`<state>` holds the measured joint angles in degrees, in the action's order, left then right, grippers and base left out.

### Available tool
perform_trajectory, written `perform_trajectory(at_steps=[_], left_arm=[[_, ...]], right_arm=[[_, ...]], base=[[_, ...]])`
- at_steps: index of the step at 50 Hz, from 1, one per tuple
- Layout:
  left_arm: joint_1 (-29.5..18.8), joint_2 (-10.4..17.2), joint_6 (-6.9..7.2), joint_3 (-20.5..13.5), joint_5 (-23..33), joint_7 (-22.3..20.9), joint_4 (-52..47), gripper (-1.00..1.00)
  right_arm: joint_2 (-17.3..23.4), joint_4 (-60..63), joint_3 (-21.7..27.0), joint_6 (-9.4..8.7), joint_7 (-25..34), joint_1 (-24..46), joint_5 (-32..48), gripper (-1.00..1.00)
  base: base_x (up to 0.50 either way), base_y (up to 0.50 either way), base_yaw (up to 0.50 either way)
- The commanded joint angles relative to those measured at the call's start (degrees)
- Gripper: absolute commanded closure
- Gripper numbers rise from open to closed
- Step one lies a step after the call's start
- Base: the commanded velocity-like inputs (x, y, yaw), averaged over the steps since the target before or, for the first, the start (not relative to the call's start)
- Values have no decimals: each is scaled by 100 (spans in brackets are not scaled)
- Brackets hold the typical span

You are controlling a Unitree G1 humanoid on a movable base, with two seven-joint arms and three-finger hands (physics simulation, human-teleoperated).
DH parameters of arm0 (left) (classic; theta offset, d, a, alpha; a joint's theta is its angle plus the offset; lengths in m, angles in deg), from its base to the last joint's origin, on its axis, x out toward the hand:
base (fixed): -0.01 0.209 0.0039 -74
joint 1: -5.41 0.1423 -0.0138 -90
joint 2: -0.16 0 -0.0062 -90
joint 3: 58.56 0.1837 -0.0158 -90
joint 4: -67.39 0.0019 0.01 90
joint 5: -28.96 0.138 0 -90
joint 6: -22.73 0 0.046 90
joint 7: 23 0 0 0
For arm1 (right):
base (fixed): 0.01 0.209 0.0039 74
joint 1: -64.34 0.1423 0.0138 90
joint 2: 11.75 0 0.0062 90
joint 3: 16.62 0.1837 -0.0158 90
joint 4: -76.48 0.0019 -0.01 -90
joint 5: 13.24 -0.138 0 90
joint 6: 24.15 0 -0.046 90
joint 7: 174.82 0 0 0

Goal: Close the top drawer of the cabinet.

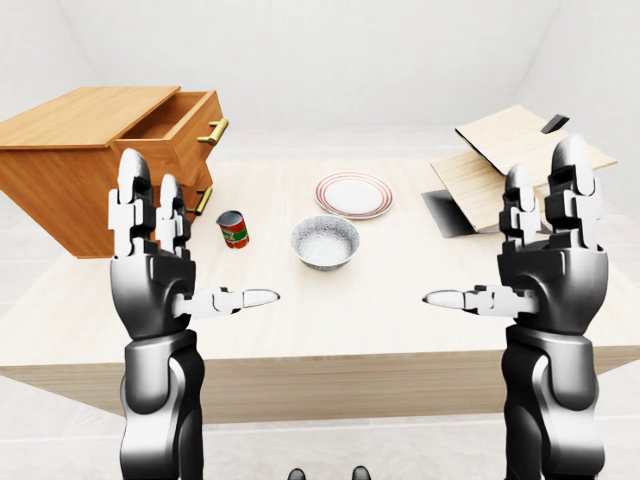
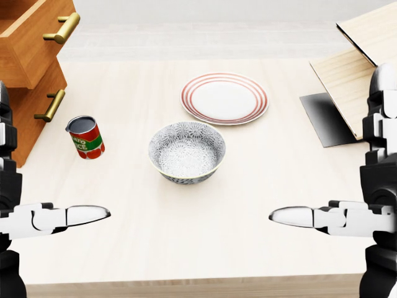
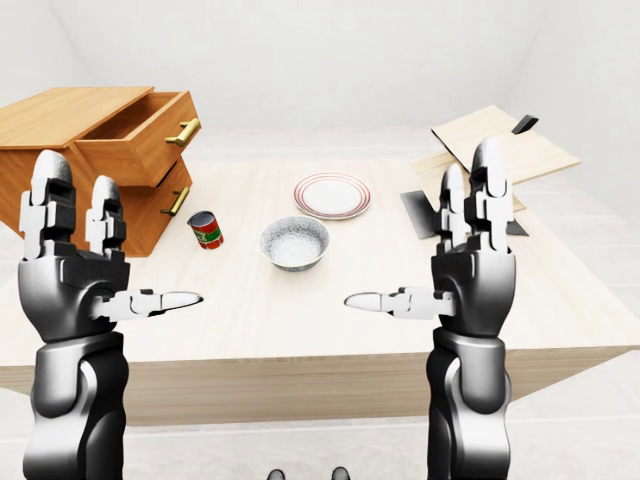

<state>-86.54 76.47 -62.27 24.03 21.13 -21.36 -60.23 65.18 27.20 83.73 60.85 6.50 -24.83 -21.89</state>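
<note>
Both hands — left hand (image 1: 150,275) and right hand (image 1: 555,270) — stand raised, fingers spread wide, holding nothing, well short of the cabinet (image 1: 85,165) at the table's left edge. Top drawer (image 3: 140,140) is pulled out, its face and brass handle (image 3: 184,132) toward the table's middle, slide axis running left–right. Risk: the left arm's reach could clip the can (image 1: 233,229) near the cabinet, or an off-centre push could skew the drawer.

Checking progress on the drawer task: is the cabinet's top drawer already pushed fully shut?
No, the top drawer juts out of the cabinet, its inside showing in the right-eye view.
</note>
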Motion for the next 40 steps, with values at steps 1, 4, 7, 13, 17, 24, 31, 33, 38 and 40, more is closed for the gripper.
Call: perform_trajectory(at_steps=[1,4,7,13,17,24,31,33,38,40], left_arm=[[-4,-4,0,10,19,30,-145,-100],[-17,-2,0,-18,-4,18,-138,-100],[-41,9,0,-12,14,18,-125,-100],[-71,18,0,-49,12,8,-66,-100],[-47,49,0,-16,54,12,-153,-100],[-48,-1,0,-69,47,-42,-105,-100],[31,-9,0,-79,13,-46,-177,-100],[31,-8,0,-78,13,-45,-177,-100],[30,-13,0,-49,19,-47,-124,-100],[5,-16,0,-18,14,-26,-182,-100]], right_arm=[[47,45,44,0,-1,44,-11,-100],[60,27,85,0,-3,85,-20,-100],[66,60,58,0,-14,123,-13,-100],[73,64,62,0,-17,150,-14,-100],[92,34,92,0,-8,178,-15,-100],[62,-17,96,0,-7,106,-6,-100],[-10,68,116,0,85,49,-205,-100],[-6,68,114,0,81,49,-209,-100],[4,-24,55,0,113,-24,-149,-100],[6,-35,77,0,120,-34,-160,-100]], base=[[0,0,0],[0,0,0],[0,0,0],[0,0,0],[0,0,0],[0,0,0],[0,0,0],[0,0,0],[1,50,0],[2,50,0]])
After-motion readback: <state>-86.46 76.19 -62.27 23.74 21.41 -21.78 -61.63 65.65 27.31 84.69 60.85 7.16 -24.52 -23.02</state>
